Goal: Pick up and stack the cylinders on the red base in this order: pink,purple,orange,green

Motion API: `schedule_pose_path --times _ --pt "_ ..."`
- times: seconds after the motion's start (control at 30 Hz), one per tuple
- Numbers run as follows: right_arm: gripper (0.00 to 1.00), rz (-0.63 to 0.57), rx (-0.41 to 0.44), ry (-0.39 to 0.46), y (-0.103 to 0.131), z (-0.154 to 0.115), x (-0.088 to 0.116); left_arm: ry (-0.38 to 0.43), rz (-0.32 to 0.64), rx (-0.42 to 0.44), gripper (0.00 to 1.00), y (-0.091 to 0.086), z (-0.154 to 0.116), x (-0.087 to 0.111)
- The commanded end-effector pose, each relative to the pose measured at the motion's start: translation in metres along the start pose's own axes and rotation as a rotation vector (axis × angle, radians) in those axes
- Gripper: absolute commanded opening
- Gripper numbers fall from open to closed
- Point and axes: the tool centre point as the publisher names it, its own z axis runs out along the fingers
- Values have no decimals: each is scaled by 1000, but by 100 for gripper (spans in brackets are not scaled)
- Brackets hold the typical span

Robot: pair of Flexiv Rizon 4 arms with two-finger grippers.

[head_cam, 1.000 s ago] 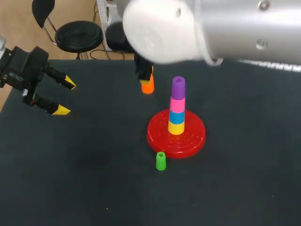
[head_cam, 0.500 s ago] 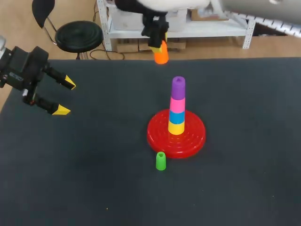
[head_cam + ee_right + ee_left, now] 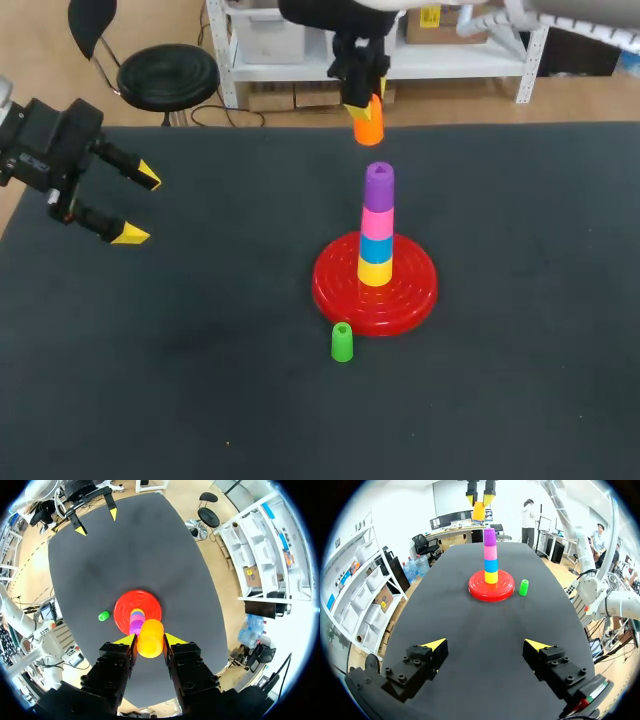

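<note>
Black table (image 3: 150, 400); blue cylinder (image 3: 376, 248) atop yellow cylinder (image 3: 375, 271).

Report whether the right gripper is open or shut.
Shut on the orange cylinder: the right gripper presses it from both sides with its yellow tips.

Glossy, ridged red plastic base (image 3: 412, 292); smooth plastic orange cylinder (image 3: 368, 128); matt black tabletop (image 3: 180, 380).

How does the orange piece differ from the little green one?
The orange cylinder is gripped in the right pincer; the green cylinder is gripped by nothing. Orange hangs in the air; green stands on the table beside the red base. Both are small, plain cylinders.
</note>
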Motion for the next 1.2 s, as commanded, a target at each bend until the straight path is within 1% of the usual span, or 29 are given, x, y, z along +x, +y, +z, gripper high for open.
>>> schedule_pose_path --times 0.03,0.37,0.7,1.0,1.2 --pt "0 14 -2 -24 0 7 10 -1 1 -1 100 -1 0 1" --pt "0 27 -35 -44 -2 20 15 -1 1 -1 100 -1 0 1" --pt "0 15 -52 -31 2 27 14 -1 1 -1 100 -1 0 1" --pt "0 5 -49 -18 8 28 13 -1 1 -1 100 -1 0 1" --pt "0 3 -28 -21 13 20 13 -1 1 -1 100 -1 0 1"
